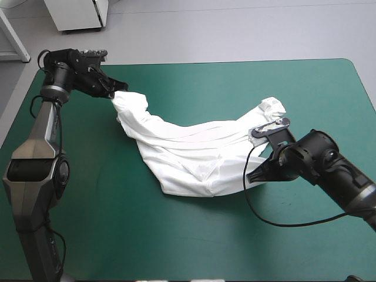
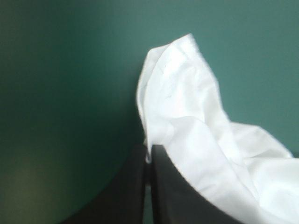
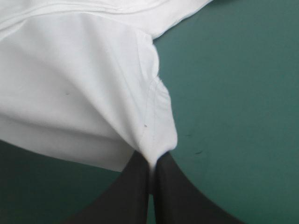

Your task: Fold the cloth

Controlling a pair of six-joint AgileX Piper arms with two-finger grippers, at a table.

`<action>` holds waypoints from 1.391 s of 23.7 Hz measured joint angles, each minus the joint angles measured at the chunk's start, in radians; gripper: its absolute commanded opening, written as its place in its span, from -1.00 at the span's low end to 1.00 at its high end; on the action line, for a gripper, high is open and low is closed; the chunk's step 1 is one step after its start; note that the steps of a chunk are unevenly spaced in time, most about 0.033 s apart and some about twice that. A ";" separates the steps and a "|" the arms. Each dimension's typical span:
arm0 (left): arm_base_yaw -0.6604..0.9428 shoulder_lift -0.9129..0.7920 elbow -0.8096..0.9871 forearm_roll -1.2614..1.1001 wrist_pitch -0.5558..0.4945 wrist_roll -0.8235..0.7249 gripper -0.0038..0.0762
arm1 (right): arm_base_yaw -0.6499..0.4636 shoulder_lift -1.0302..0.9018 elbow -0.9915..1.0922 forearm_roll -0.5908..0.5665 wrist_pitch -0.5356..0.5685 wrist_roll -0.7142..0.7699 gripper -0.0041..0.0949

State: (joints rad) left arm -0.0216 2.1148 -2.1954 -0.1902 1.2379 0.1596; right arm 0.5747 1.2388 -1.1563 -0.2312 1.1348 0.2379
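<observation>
1. In the high view the bunched end of the T-shirt (image 1: 194, 153) is wrapping over the tips of the left gripper (image 1: 119, 89), so the pinch itself is showing too small to read there.
2. The right gripper (image 1: 249, 178) and its arm are overlapping the garment's near right part, hiding the cloth beneath them.
3. In the left wrist view the cloth is running out of sight beside the black fingers (image 2: 131, 186).
4. In the right wrist view the white field is spilling out of view ahead of the gripper; whether sleeve, hem or collar is being pinched cannot be told.
5. The teal-green cover (image 1: 176, 235) is being cut off along its near edge.
</observation>
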 measured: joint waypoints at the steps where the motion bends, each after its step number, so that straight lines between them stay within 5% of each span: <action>1: 0.000 -0.027 -0.043 -0.015 0.007 0.000 -0.96 | 0.000 -0.026 -0.055 -0.031 0.021 0.004 -0.95; 14: 0.000 -0.377 -0.289 -0.200 0.023 -0.001 -0.96 | 0.000 -0.111 -0.654 -0.269 0.051 -0.059 -0.95; 22: 0.000 -0.563 -0.350 -0.315 0.016 -0.001 -0.96 | 0.000 -0.119 -0.888 -0.262 -0.066 -0.164 -0.95; 27: 0.000 -0.669 -0.363 -0.377 -0.084 0.002 -0.96 | 0.000 -0.119 -0.998 -0.209 -0.194 -0.215 -0.95; 33: 0.000 -0.743 -0.371 -0.407 -0.061 0.003 -0.96 | 0.000 -0.094 -1.063 -0.152 -0.116 -0.238 -0.95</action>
State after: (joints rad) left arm -0.0216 1.3715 -2.5668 -0.5970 1.1770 0.1630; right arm 0.5747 1.1443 -2.2188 -0.3834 1.0189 0.0000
